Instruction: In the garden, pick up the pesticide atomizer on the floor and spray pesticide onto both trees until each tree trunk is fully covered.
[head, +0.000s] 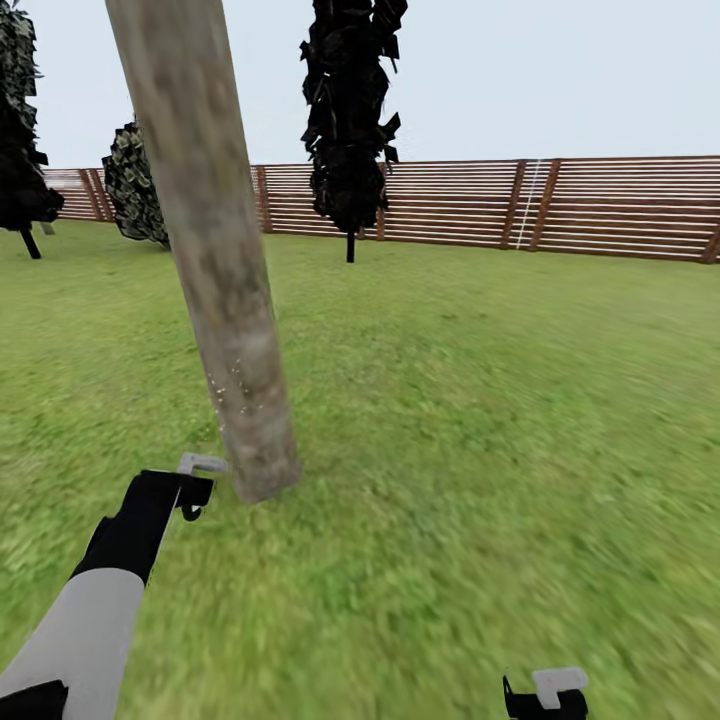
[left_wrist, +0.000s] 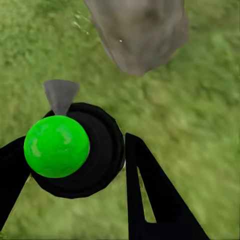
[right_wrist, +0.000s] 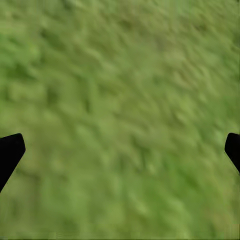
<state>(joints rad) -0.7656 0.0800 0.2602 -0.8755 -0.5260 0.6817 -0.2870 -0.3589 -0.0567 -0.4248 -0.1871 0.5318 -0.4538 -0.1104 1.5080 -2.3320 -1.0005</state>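
A thick pale grey-brown tree trunk (head: 215, 260) rises from the lawn, leaning left towards its top, with a few white specks on its lower part. Low and to the left of the trunk's base is my left gripper (head: 195, 490). In the left wrist view this gripper (left_wrist: 75, 150) is shut on the pesticide atomizer (left_wrist: 95, 155), a black round bottle with a bright green ball top and a grey cone nozzle. The nozzle points towards the trunk's base (left_wrist: 140, 35). My right gripper (head: 548, 695) hangs open over grass, its fingers (right_wrist: 10, 152) wide apart with nothing between them.
A black cone-shaped tree (head: 348, 110) stands behind the trunk, in front of the brown slat fence (head: 600, 205). Another dark tree (head: 20, 130) and a dark bush (head: 135, 185) are at the far left. Green lawn (head: 480, 400) spreads all around.
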